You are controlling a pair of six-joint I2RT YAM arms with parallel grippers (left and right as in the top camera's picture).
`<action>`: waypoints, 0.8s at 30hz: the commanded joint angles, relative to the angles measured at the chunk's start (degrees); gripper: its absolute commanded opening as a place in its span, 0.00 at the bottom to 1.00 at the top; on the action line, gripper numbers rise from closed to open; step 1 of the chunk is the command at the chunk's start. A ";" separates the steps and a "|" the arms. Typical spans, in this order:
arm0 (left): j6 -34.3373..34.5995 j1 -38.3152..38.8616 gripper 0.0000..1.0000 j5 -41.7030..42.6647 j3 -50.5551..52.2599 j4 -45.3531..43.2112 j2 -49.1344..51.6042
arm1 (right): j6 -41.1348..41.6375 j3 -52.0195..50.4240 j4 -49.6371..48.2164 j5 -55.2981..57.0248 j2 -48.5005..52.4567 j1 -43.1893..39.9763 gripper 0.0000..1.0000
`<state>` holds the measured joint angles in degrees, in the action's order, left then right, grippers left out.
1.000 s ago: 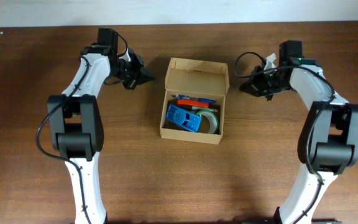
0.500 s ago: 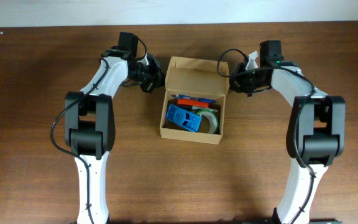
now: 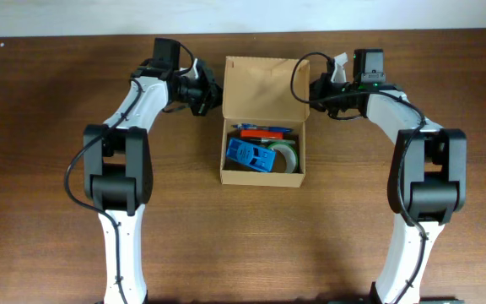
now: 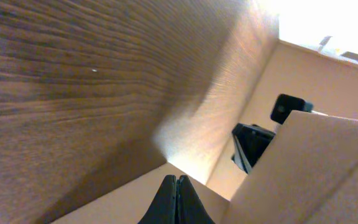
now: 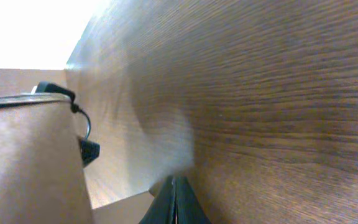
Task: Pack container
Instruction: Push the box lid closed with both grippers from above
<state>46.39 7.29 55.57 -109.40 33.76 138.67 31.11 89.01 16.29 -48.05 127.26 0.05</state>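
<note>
Left hand (image 3: 215, 95) and right hand (image 3: 311, 91), clenched, reached container (image 3: 264, 80) lid; only overhead shows blue item (image 3: 248, 154) inside.

Container (image 3: 262, 178) sits mid-tabletop (image 3: 49, 219). Lid flap (image 3: 264, 84) is on its 12 o'clock side. Inside: plastic block (image 3: 250, 155) at 9 o'clock and tape roll (image 3: 284, 155) at 3 o'clock, side by side. Pens (image 3: 264, 132) lie behind those 2, at 12 o'clock. Left pincer (image 3: 213, 95) is at the flap's 9 o'clock edge, right pincer (image 3: 312, 91) at its 3 o'clock edge.
</note>
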 commanded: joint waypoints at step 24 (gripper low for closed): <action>-34.34 -0.09 0.02 -0.61 -22.75 39.34 0.50 | -25.66 1.01 20.24 0.59 -20.57 2.03 0.04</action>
<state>21.34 6.74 60.42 -128.11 68.12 138.78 10.55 89.25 34.39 -48.99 111.04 0.58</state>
